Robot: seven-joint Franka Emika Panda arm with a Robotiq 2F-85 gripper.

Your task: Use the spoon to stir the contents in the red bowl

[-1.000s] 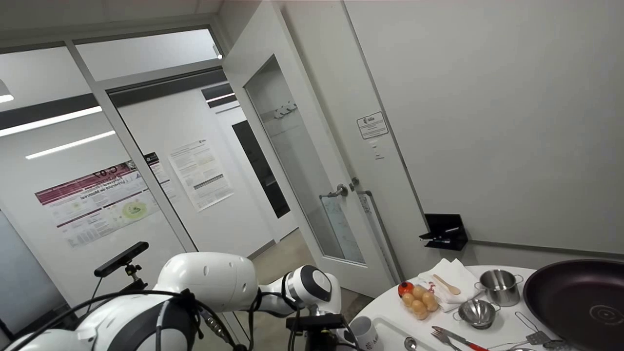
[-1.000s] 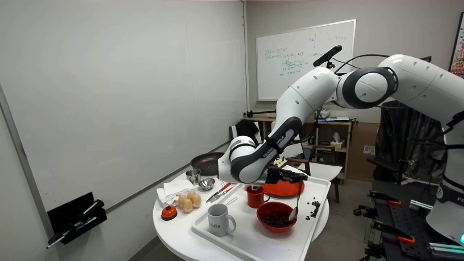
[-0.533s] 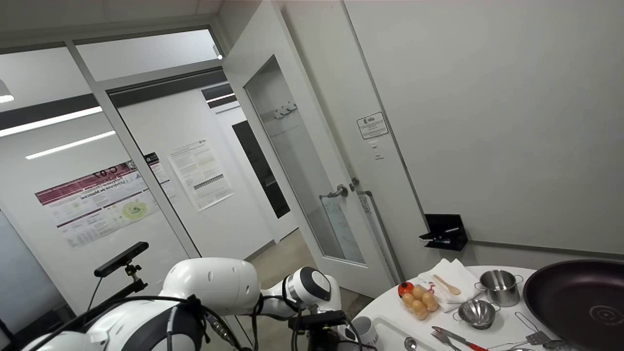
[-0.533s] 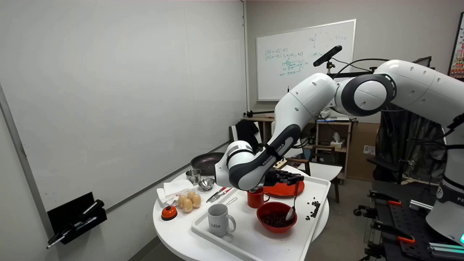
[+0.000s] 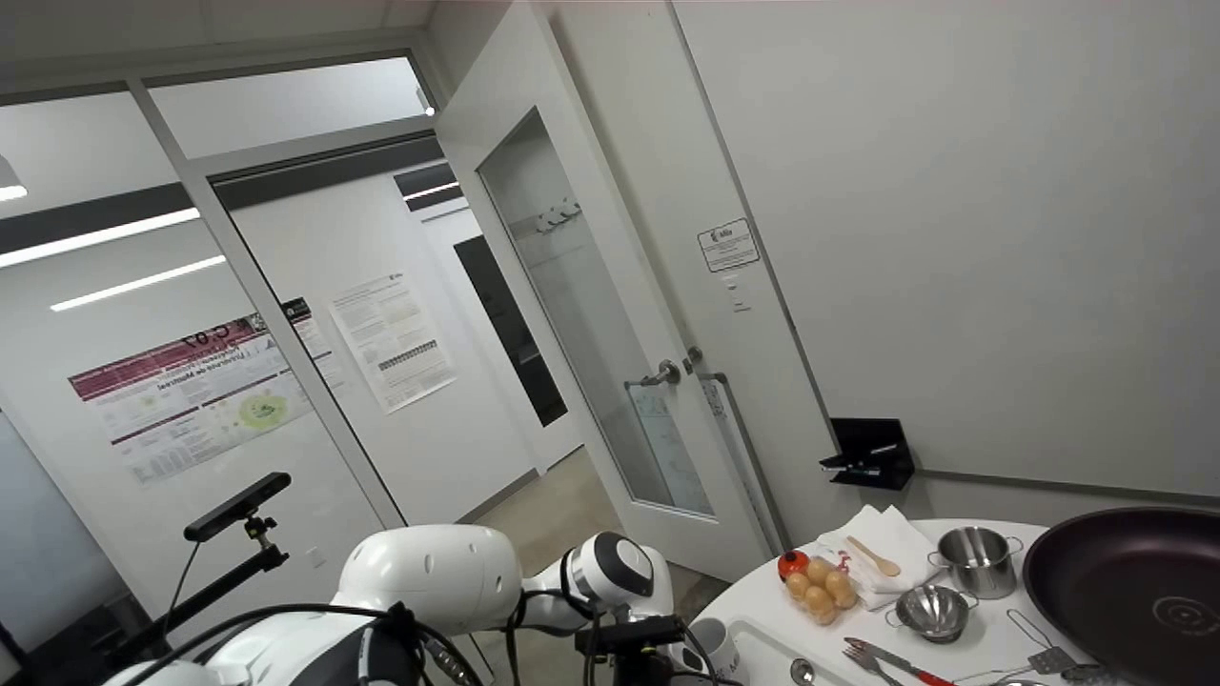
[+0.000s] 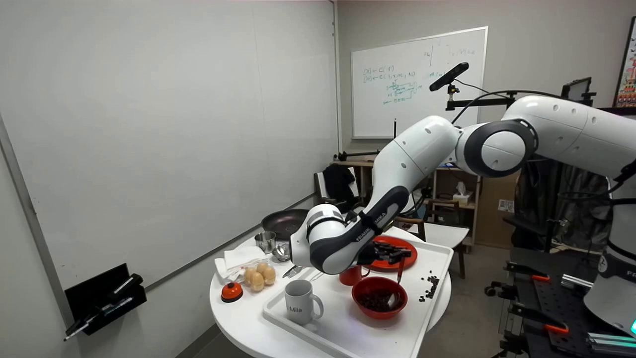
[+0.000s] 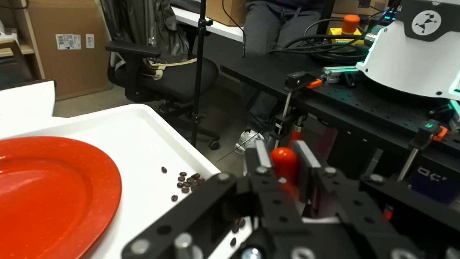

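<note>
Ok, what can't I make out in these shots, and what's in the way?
Spoon: how deep its tip sits, hidden by the beans in an exterior view; lower handle, hidden by the jaws in the wrist view.
Red mug: part of its top, behind the arm in an exterior view.
Plate: cut off by the wrist view's left edge.
Pan: cut off by an exterior view's right edge.
Board writing: too small in an exterior view.

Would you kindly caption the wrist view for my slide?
Robotiq gripper holding the red-handled spoon; coffee beans and red plate on white tray.
</note>
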